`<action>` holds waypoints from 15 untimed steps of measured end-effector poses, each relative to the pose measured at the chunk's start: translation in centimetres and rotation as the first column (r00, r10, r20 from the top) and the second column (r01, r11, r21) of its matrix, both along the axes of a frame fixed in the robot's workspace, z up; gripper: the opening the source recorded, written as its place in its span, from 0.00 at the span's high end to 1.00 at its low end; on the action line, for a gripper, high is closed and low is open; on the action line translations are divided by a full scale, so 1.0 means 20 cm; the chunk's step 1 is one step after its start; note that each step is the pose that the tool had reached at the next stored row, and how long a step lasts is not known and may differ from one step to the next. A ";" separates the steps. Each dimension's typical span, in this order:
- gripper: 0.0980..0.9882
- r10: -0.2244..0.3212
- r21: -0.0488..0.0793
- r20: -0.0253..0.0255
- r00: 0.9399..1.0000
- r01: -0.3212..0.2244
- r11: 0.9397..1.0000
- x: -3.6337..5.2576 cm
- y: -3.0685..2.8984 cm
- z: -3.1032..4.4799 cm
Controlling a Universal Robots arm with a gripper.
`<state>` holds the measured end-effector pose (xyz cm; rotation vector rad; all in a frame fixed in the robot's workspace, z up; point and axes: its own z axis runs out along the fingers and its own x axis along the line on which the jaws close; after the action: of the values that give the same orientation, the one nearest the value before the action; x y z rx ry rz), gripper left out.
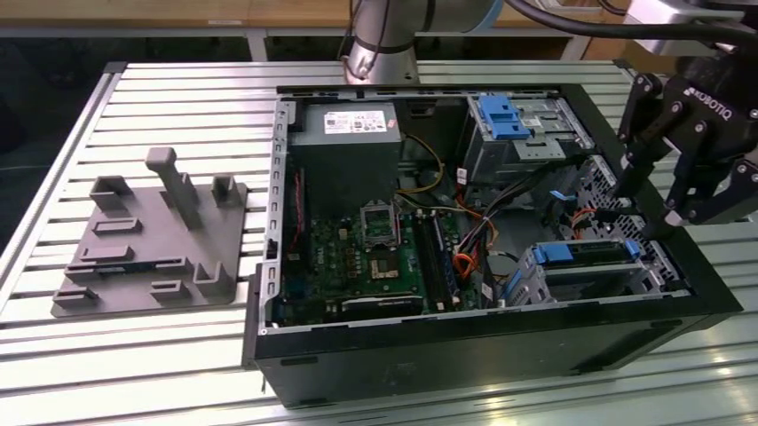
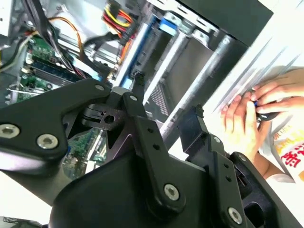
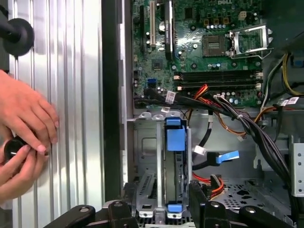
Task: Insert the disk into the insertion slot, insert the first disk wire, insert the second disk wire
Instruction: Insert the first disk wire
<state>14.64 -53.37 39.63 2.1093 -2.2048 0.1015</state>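
An open black computer case (image 1: 474,346) lies on its side on the slatted metal bench (image 1: 177,355), towards the bench edge on the exterior view's right. The flat silver-grey disk (image 1: 583,252) in its bright blue plastic carrier sits on edge inside the boxy silver perforated-metal insertion slot (image 1: 592,280), in the case's near corner on the exterior view's right. In the first wrist view the disk (image 3: 175,161) stands between the walls of the insertion slot (image 3: 145,156).

The black two-finger gripper (image 1: 655,226) hangs over that corner, pointing down. Its fingers (image 3: 197,197) are spread wide, one on each side of the slot, and grip nothing. A black cable with a blue tab (image 3: 228,156) lies loose beside the slot. Whether any wire is plugged into the disk cannot be told.

The green motherboard (image 3: 209,28) covers the case floor beyond the slot. A person's hands (image 3: 23,118) rest on the bench just outside the case wall, around a small dark round object (image 3: 12,148). A grey moulded plastic fixture (image 1: 142,266) sits well apart, near the bench edge on the exterior view's left.
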 end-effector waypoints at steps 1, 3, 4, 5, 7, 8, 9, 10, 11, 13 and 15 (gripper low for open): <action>0.48 0.000 0.000 0.000 1.000 0.000 1.000 0.001 0.022 -0.009; 0.48 0.000 -0.002 0.000 1.000 0.000 1.000 0.002 0.069 -0.026; 0.48 0.000 -0.003 0.000 1.000 0.000 1.000 0.003 0.092 -0.033; 0.48 0.000 -0.003 0.000 1.000 0.000 1.000 0.004 0.114 -0.040; 0.48 0.000 -0.003 0.000 1.000 0.000 1.000 0.008 0.158 -0.053; 0.48 0.000 -0.003 0.000 1.000 0.000 1.000 0.015 0.173 -0.062; 0.48 0.000 -0.004 0.000 1.000 0.000 1.000 0.026 0.183 -0.071; 0.48 0.000 -0.004 0.000 1.000 0.000 1.000 0.039 0.190 -0.080; 0.48 0.000 -0.004 0.000 1.000 0.000 1.000 0.053 0.195 -0.089; 0.48 -0.001 -0.006 0.000 1.000 0.001 1.000 0.079 0.201 -0.102; 0.48 -0.006 -0.008 -0.001 1.000 0.006 1.000 0.095 0.203 -0.112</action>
<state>16.53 -49.32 37.39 2.0984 -2.2062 0.1088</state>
